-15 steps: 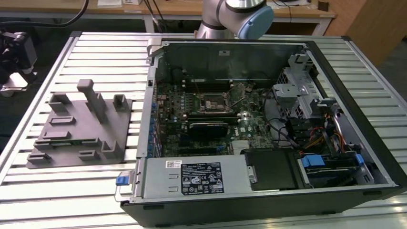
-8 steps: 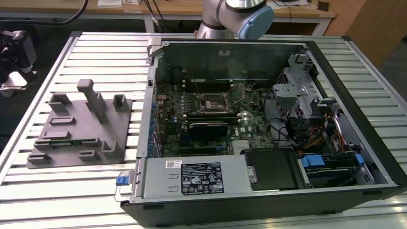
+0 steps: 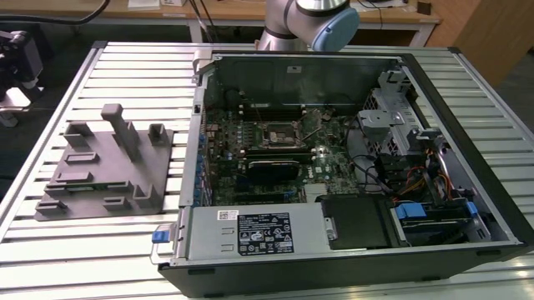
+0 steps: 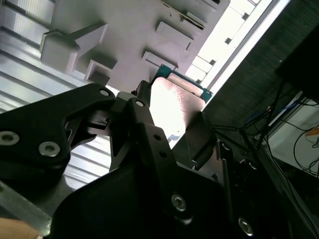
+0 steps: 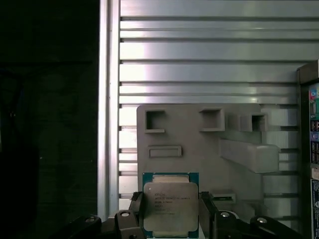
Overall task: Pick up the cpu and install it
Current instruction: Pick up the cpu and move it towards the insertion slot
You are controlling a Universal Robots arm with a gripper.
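— Slotted metal counter (image 3: 125,250) with a grey tray (image 3: 104,169) on it, and an open computer case (image 3: 351,162) just beside the tray on the exterior view's right. Where is the cpu?
— The cpu (image 5: 170,206) is in the end effector (image 4: 169,122), fingers clamped on two opposite edges. Both wrist views put it over the tray, lifted off the tray's surface by my reading.
— Pickup done, then?
— Judged so. The grip looks square and the chip flat.
— And the install?
— All of it is left. The motherboard socket (image 3: 278,133) lies inside the case, well apart from the tray, and I can make out no silver top in it.
— The arm?
— Its gripper is at the exterior view's far left edge, on the side of the tray away from the case.
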